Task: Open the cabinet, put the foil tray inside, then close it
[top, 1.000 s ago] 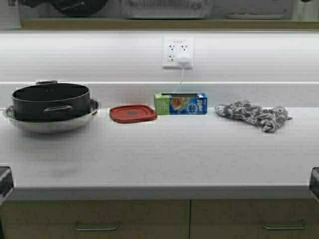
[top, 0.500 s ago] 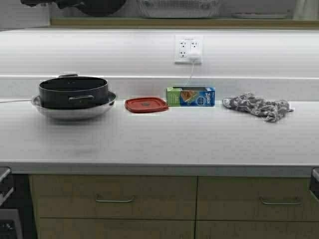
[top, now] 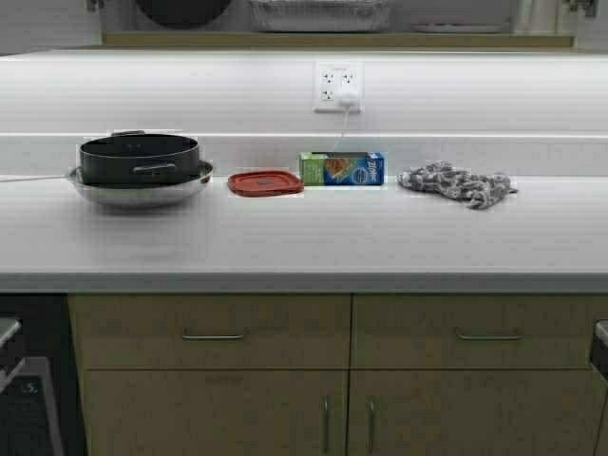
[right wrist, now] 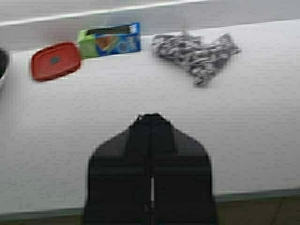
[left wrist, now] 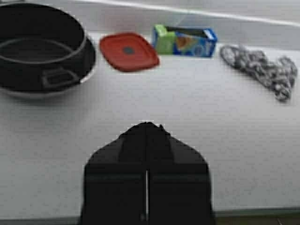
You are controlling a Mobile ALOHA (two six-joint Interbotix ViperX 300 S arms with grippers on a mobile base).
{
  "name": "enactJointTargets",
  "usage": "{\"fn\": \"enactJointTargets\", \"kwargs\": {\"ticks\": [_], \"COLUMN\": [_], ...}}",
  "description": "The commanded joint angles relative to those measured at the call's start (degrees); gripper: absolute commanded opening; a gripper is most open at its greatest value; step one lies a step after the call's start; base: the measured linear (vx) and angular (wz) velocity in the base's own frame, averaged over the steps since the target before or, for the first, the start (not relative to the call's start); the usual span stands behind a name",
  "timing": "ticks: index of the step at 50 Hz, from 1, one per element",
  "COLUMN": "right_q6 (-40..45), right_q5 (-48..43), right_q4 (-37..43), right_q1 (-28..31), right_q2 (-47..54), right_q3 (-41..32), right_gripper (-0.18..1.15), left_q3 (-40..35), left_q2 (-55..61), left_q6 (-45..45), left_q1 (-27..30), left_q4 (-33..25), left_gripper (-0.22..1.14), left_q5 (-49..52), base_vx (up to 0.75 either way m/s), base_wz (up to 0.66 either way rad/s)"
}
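**Both hands empty, tray already up top**

Left hand (left wrist: 146, 136) is pinched closed on nothing, hovering over the white worktop (top: 313, 242) edge; right hand (right wrist: 151, 126) likewise closed & empty. Farther out: black pot (top: 140, 158) nested in round steel pan (top: 139, 185), flat red plastic lid (top: 265, 182), green-blue zip-bag box (top: 342, 168), grey patterned oven mitt (top: 456, 182). Shiny crinkled foil tray (top: 320, 13) sits inside the tan wall cabinet (top: 332, 40), only its bottom edge in view. Judgement: closing remains. Risk: only the doors' lower parts are visible from here, so a blind reach could miss a handle or swing a door into the tray if it overhangs.
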Motion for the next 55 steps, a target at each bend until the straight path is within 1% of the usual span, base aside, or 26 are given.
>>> {"fn": "enactJointTargets", "kwargs": {"ticks": [1, 6, 10, 16, 20, 24, 28, 34, 45, 50, 55], "right_q6": [-0.18, -0.18, -0.26, -0.26, -0.26, -0.35, -0.35, -0.35, -0.35, -0.35, -0.35], "right_q5": [0.88, 0.62, -0.26, -0.7, -0.7, -0.26, 1.32, 2.02, 2.02, 1.93, 1.93], "right_q4": [-0.62, -1.05, -1.67, -2.02, -2.2, -2.99, -3.87, -4.04, -4.31, -4.31, -5.01], "right_q1": [-11.87, -20.74, -26.89, -32.78, -35.42, -36.12, -36.12, -35.86, -35.6, -34.1, -31.82], "right_q2": [-2.81, -2.02, 1.32, 8.0, 13.97, 20.04, 26.1, 32.96, 41.57, 44.03, 46.32], "right_q3": [-4.39, -9.05, -14.24, -22.68, -29.18, -35.6, -42.1, -49.22, -58.62, -61.44, -63.28], "right_gripper": [0.07, 0.07, 0.07, 0.07, 0.07, 0.07, 0.07, 0.07, 0.07, 0.07, 0.07], "left_q3": [-3.52, -6.42, -9.05, -12.57, -16.0, -20.13, -24.61, -30.32, -36.21, -38.41, -38.94], "left_q2": [-3.78, -5.54, -5.71, -5.1, -3.69, -0.7, 3.34, 9.58, 17.58, 20.48, 21.53], "left_q6": [0.18, 0.18, 0.0, -0.53, 0.35, 0.88, 0.97, 0.62, 0.62, 0.62, 0.62], "left_q1": [6.68, 11.95, 16.44, 23.73, 26.54, 27.86, 28.04, 27.86, 25.58, 23.82, 22.15], "left_q4": [-0.44, -0.44, -0.44, -0.44, -0.35, 0.0, 0.0, -0.18, -0.09, -0.09, -0.09], "left_gripper": [0.04, 0.04, 0.04, 0.04, 0.04, 0.04, 0.04, 0.04, 0.04, 0.04, 0.04], "left_q5": [3.87, 7.47, 9.76, 10.81, 10.28, 9.32, 9.14, 8.7, 3.78, 3.08, 3.08], "base_vx": [-0.26, -0.24, -0.21, -0.18, -0.16, -0.14, -0.11, -0.08, -0.03, 0.0, 0.0], "base_wz": [-0.06, -0.04, -0.04, -0.03, 0.0, 0.03, 0.03, 0.02, 0.01, 0.0, 0.0]}}
